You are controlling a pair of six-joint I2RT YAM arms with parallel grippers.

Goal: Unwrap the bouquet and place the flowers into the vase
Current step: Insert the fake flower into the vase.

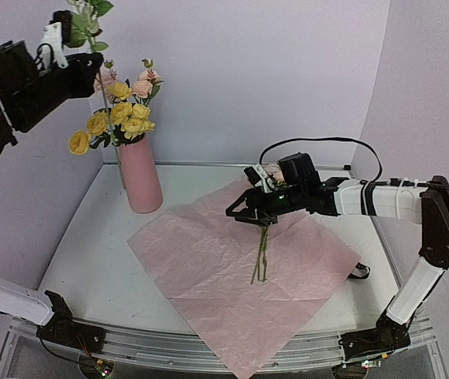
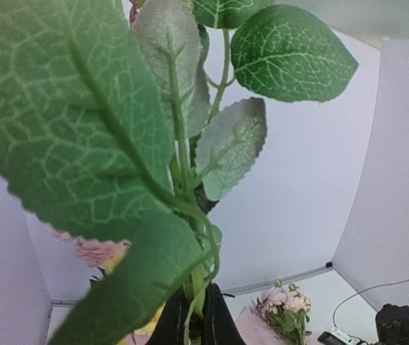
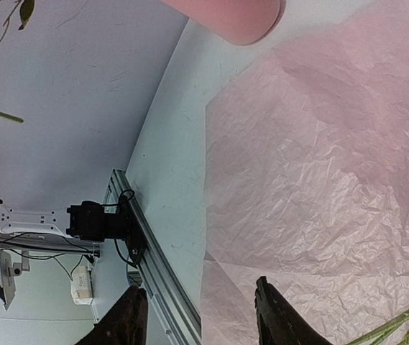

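Flowers (image 1: 125, 114) stand in the vase (image 1: 141, 178). The left gripper (image 1: 96, 61), pinched shut on one leafy stem (image 2: 182, 158), holds it high beside the vase; next it should go up. More stems (image 1: 260, 253) lie on the paper (image 1: 208, 268) under the open right gripper (image 1: 238, 212).

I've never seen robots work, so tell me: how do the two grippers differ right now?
The left gripper is high near the vase, shut on a leafy stem; the right gripper is low over the pink paper, open and empty. Both are black two-finger claws.
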